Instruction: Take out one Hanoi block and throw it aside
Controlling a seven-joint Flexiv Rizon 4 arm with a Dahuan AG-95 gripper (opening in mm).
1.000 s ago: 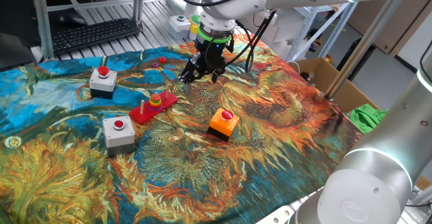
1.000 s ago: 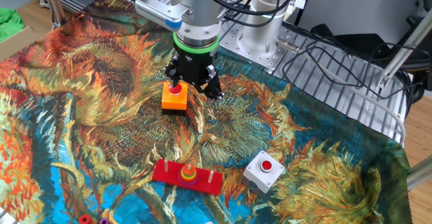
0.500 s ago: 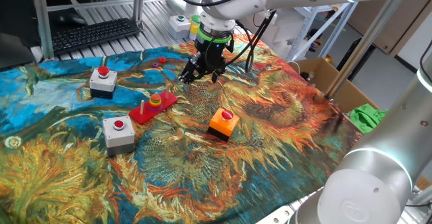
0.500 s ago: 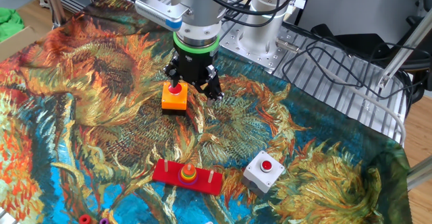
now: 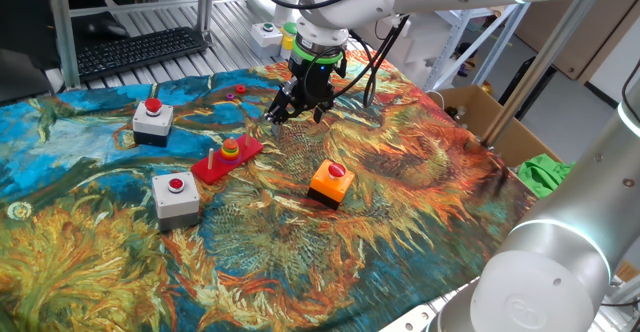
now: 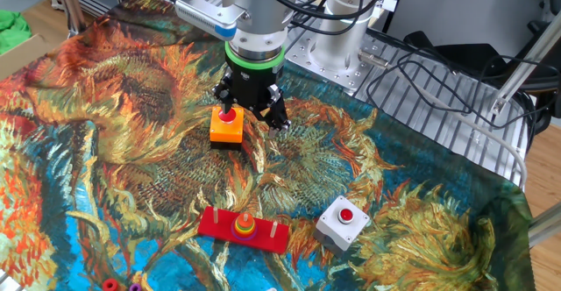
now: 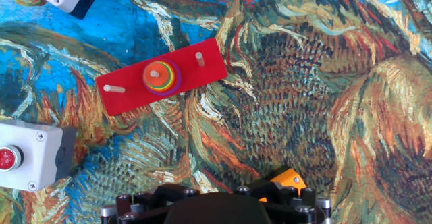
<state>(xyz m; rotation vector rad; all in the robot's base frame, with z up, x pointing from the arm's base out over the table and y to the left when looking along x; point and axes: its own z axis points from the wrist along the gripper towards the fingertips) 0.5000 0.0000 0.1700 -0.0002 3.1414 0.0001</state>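
— Above the painted cloth, where does the gripper point(image 5: 297, 112) hang?

— Over the far middle of the surface point(image 5: 420, 172), well above the cloth, with nothing between the jaws. They are spread wide open; the hand view shows only the dark base of the hand at its lower edge.

— And the Hanoi blocks?

— The stack of coloured blocks point(image 5: 230, 149) sits on the middle peg of the red base point(image 5: 226, 159), left of the gripper and well apart from it. From the hand view the stack point(image 7: 160, 77) has a bare peg on either side.

— What lies around?

— An orange button box point(image 5: 330, 183) stands near of the gripper. Two grey button boxes flank the base: one point(image 5: 152, 119) to its far left, one point(image 5: 176, 195) to its near left. Small loose rings point(image 5: 236, 92) lie at the far edge of the cloth. Nothing stands between gripper and stack.
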